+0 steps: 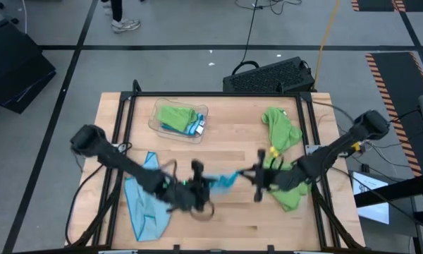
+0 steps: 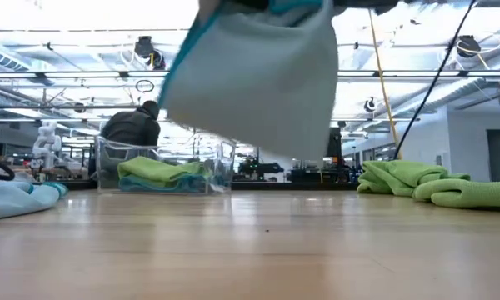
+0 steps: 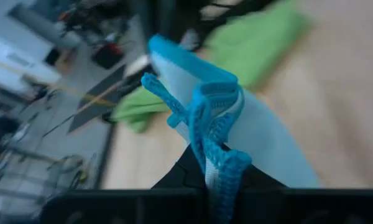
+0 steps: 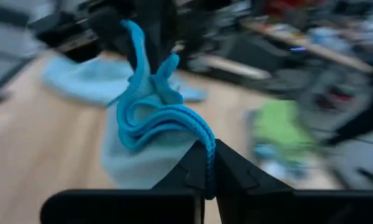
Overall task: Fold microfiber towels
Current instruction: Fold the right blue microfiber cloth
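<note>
Near edge of bench [image 1: 218,159], centre: left hand [image 1: 197,185] and right hand [image 1: 258,176] are both clamped shut on one light blue towel [image 1: 224,180], each pinching a bunched edge. It hangs clear of the wood between them, long axis running left to right along the near edge, free edge drooping downward.

Risk, my judgement: both grips hold gathered folds, not clean corners, so a hard pull apart could slip one pinch and drop that side.

Left near corner: second blue towel [image 1: 144,204], flat. Right side: green towels [image 1: 285,159], heaped. Far side: clear tray [image 1: 178,120] with folded cloths.
</note>
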